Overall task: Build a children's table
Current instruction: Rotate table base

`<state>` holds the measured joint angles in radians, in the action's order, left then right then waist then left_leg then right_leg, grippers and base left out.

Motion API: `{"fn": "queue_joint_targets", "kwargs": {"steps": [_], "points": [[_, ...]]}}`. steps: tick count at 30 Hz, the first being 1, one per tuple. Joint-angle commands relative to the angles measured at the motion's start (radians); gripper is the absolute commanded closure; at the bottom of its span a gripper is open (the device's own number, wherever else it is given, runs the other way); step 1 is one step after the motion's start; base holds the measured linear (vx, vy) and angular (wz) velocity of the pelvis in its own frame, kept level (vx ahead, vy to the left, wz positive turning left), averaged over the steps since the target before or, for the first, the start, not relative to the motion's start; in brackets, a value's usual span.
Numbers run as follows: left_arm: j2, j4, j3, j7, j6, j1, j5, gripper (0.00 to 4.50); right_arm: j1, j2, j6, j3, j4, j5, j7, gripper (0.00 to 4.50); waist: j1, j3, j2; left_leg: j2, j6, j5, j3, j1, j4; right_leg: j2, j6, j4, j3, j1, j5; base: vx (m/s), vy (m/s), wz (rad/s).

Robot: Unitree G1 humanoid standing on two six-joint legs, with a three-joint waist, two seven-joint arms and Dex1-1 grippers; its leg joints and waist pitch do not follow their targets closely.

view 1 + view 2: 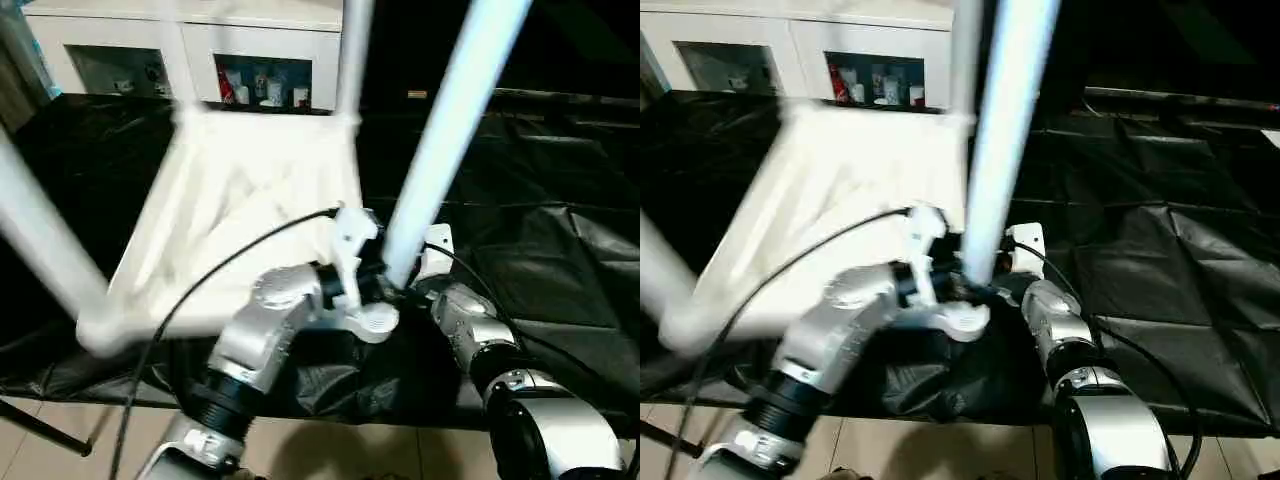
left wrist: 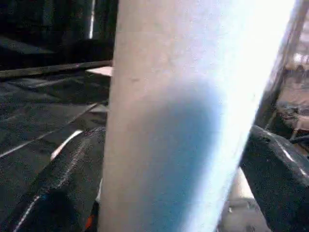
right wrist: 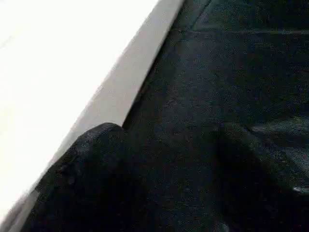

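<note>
The children's table lies upside down on the black cloth, its ribbed white top (image 1: pixel 240 200) facing up and four white legs rising from the corners. The near right leg (image 1: pixel 450 130) slants up out of view. My left gripper (image 1: pixel 385 282) is open at that leg's base. In the left wrist view the leg (image 2: pixel 193 96) stands between its two black fingers (image 2: pixel 58 188), which lie close along its sides. My right gripper (image 1: pixel 412 290) reaches in from the right, low beside the same corner. It is open, with one finger (image 3: pixel 87 183) next to the table's white rim (image 3: pixel 120 92) and only cloth between its fingers.
The black-draped work table (image 1: pixel 560 250) spreads to the right and behind. A white cabinet (image 1: pixel 260 60) with small items on its shelves stands at the back. Tiled floor (image 1: pixel 350 450) shows below the front edge. A black cable (image 1: pixel 230 260) arcs over my left forearm.
</note>
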<state>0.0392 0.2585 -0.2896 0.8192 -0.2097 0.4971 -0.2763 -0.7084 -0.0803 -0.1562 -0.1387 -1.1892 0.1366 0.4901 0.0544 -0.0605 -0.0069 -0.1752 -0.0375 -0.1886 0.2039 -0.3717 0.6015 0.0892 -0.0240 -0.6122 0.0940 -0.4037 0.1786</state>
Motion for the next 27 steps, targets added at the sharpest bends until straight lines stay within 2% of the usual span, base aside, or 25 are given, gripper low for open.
{"fn": "queue_joint_targets", "kwargs": {"steps": [1, 5, 8, 9, 12, 14, 17, 18, 19, 20, 23, 24, 25, 27], "points": [[0.013, 0.036, -0.004, -0.01, 0.031, 0.049, 0.03, 0.01, -0.031, 0.046, -0.033, 0.025, 0.01, -0.014, 0.01, 0.78, 0.013, 0.075, 0.004, -0.064, 0.077, -0.18, -0.031, 0.01, -0.067, 0.077, -0.278, 0.066, -0.057, 0.06, 0.124, 0.0, 0.0, 0.0], [-0.043, 0.12, 0.032, -0.068, 0.069, 0.088, 0.089, 0.01, -0.045, -0.001, -0.042, -0.007, -0.004, -0.014, -0.097, 0.78, 0.016, 0.075, 0.008, -0.061, 0.054, -0.205, -0.032, 0.017, -0.069, 0.077, -0.258, 0.071, -0.057, 0.058, 0.174, 0.0, 0.0, 0.0], [-0.099, 0.133, 0.033, -0.071, 0.076, 0.09, 0.12, 0.01, -0.047, -0.033, -0.045, -0.025, -0.001, -0.009, -0.134, 0.78, 0.022, 0.073, 0.011, -0.061, 0.051, -0.198, -0.031, 0.015, -0.069, 0.078, -0.242, 0.072, -0.057, 0.057, 0.191, 0.0, 0.0, 0.0], [-0.138, 0.113, 0.037, -0.045, 0.056, 0.077, 0.115, 0.01, -0.043, -0.054, -0.046, -0.035, 0.006, -0.005, -0.136, 0.78, 0.028, 0.075, 0.014, -0.062, 0.049, -0.191, -0.032, 0.016, -0.069, 0.08, -0.242, 0.07, -0.057, 0.057, 0.188, 0.0, 0.0, 0.0], [-0.212, 0.053, 0.037, 0.023, -0.019, 0.044, 0.102, 0.01, -0.03, -0.091, -0.049, -0.044, 0.02, -0.007, -0.132, 0.78, 0.033, 0.075, 0.012, -0.062, 0.048, -0.176, -0.032, 0.012, -0.07, 0.078, -0.243, 0.062, -0.056, 0.057, 0.169, 0.0, 0.0, 0.0], [-0.276, 0.005, 0.014, 0.075, -0.075, 0.021, 0.11, 0.01, -0.018, -0.119, -0.049, -0.037, 0.026, -0.021, -0.136, 0.78, 0.034, 0.077, 0.011, -0.06, 0.05, -0.168, -0.029, 0.015, -0.068, 0.075, -0.247, 0.061, -0.057, 0.054, 0.159, 0.0, 0.0, 0.0], [-0.349, -0.075, -0.032, 0.118, -0.184, -0.017, 0.113, 0.01, 0.002, -0.151, -0.038, -0.015, 0.054, -0.034, -0.084, 0.78, 0.037, 0.073, 0.013, -0.061, 0.047, -0.187, -0.028, 0.017, -0.069, 0.076, -0.246, 0.064, -0.058, 0.052, 0.189, 0.0, 0.0, 0.0], [-0.381, -0.135, -0.066, 0.128, -0.287, -0.042, 0.099, 0.01, 0.023, -0.175, -0.016, 0.014, 0.088, -0.054, -0.029, 0.78, 0.038, 0.073, 0.014, -0.062, 0.042, -0.192, -0.028, 0.017, -0.07, 0.075, -0.245, 0.063, -0.057, 0.052, 0.198, 0.0, 0.0, 0.0], [-0.386, -0.145, -0.072, 0.129, -0.303, -0.046, 0.098, 0.01, 0.027, -0.179, -0.011, 0.02, 0.096, -0.058, -0.017, 0.78, 0.04, 0.073, 0.014, -0.064, 0.04, -0.192, -0.03, 0.017, -0.071, 0.074, -0.245, 0.06, -0.057, 0.054, 0.196, 0.0, 0.0, 0.0], [-0.402, -0.176, -0.095, 0.118, -0.34, -0.064, 0.113, 0.18, 0.053, -0.205, 0.01, 0.054, 0.142, -0.076, 0.053, 0.78, 0.039, 0.07, 0.014, -0.062, 0.044, -0.195, -0.029, 0.015, -0.071, 0.07, -0.245, 0.064, -0.056, 0.051, 0.203, 0.0, 0.0, 0.0], [-0.404, -0.182, -0.102, 0.075, -0.37, -0.074, 0.158, 0.39, 0.121, -0.255, 0.04, 0.117, 0.265, -0.083, 0.22, 0.78, 0.045, 0.069, 0.012, -0.062, 0.05, -0.209, -0.029, 0.015, -0.071, 0.072, -0.228, 0.073, -0.058, 0.053, 0.229, 0.0, 0.0, 0.0], [-0.409, -0.183, -0.105, 0.065, -0.388, -0.074, 0.175, 0.49, 0.171, -0.295, 0.057, 0.158, 0.358, -0.078, 0.318, 0.78, 0.047, 0.069, 0.013, -0.061, 0.052, -0.206, -0.031, 0.013, -0.071, 0.073, -0.216, 0.074, -0.059, 0.055, 0.234, 0.0, 0.0, 0.0], [-0.41, -0.184, -0.107, 0.065, -0.393, -0.074, 0.176, 0.63, 0.184, -0.307, 0.061, 0.169, 0.383, -0.076, 0.341, 0.78, 0.048, 0.068, 0.01, -0.06, 0.058, -0.208, -0.03, 0.012, -0.072, 0.069, -0.204, 0.078, -0.057, 0.057, 0.239, 0.0, 0.0, 0.0], [-0.409, -0.186, -0.105, 0.056, -0.408, -0.072, 0.178, 0.79, 0.216, -0.336, 0.074, 0.189, 0.442, -0.071, 0.393, 0.78, 0.051, 0.069, 0.007, -0.06, 0.062, -0.199, -0.033, 0.012, -0.071, 0.075, -0.198, 0.079, -0.057, 0.055, 0.26, 0.0, 0.0, 0.0]]}}
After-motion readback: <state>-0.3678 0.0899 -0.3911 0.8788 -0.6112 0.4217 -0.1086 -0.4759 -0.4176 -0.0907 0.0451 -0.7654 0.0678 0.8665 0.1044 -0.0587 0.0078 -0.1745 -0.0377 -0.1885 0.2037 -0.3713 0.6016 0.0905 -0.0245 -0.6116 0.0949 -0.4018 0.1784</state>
